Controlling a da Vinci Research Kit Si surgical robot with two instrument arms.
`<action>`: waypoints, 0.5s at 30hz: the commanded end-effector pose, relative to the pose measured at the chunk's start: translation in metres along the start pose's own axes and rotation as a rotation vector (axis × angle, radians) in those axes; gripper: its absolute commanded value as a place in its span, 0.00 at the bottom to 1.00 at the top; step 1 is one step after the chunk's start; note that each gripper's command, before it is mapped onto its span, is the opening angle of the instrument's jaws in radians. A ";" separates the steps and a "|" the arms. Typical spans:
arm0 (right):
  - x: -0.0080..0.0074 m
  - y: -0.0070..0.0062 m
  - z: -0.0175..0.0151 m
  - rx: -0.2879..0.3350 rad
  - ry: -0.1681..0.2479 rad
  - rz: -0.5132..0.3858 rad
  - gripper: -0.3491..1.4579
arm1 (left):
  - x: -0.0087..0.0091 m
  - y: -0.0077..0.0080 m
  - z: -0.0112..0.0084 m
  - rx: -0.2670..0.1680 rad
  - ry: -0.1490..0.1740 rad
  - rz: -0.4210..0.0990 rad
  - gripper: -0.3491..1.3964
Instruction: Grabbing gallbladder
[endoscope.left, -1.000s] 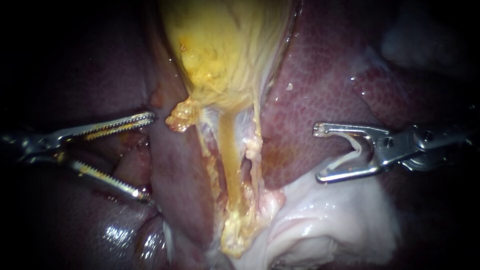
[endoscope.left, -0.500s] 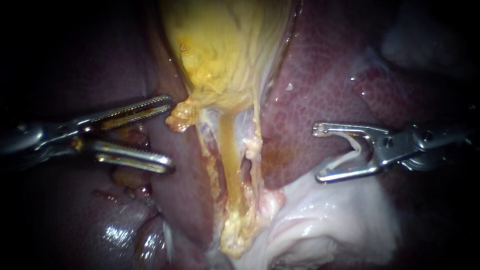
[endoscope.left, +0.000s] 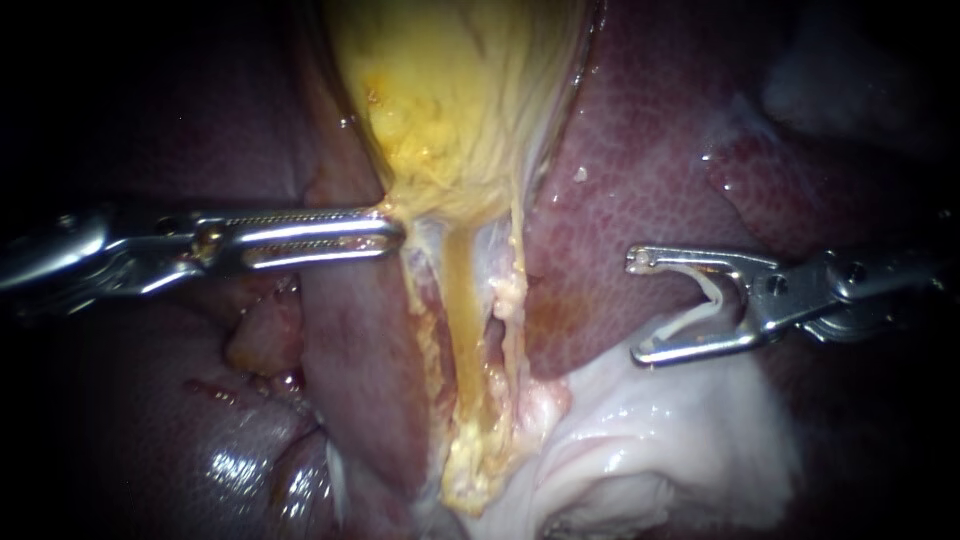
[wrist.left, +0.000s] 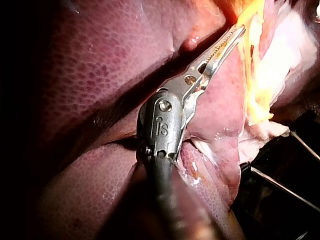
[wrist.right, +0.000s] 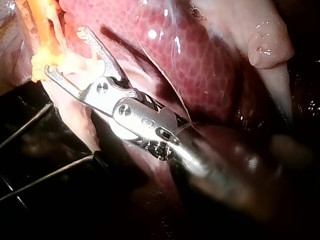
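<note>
The yellow gallbladder (endoscope.left: 450, 100) hangs down the middle of the endoscope view between lobes of the dark red liver (endoscope.left: 640, 170). It narrows to a yellow tube (endoscope.left: 458, 300). My left instrument (endoscope.left: 395, 232) reaches in level from the left. Its jaws lie together on the gallbladder's lower left edge, over the yellow fringe there. In the left wrist view its toothed jaws (wrist.left: 241, 30) end in that yellow tissue. My right instrument (endoscope.left: 637, 308) hovers over the liver to the right of the tube. Its hooked jaws stand wide apart around a white clip (endoscope.left: 715, 295).
Pale white tissue (endoscope.left: 650, 440) lies under and below the right instrument. A wet liver lobe (endoscope.left: 240, 460) fills the lower left. In the right wrist view thin dark wires (wrist.right: 45, 175) cross a black surface beside my right instrument (wrist.right: 64, 50).
My left instrument's jaws have moved right and up to the gallbladder's lower left edge and closed from wide open. The right instrument has not moved.
</note>
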 end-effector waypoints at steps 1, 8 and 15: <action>0.0000 0.0000 0.0000 0.000 0.000 0.000 0.53 | -0.0001 0.0002 -0.0002 -0.003 0.004 0.002 0.00; 0.0000 0.0000 0.0000 0.000 -0.001 0.006 0.53 | -0.0001 -0.0002 -0.0001 -0.010 0.009 -0.004 0.00; 0.0000 0.0000 0.0001 -0.001 -0.001 0.007 0.53 | -0.0002 -0.0004 0.0000 -0.008 0.005 0.049 0.51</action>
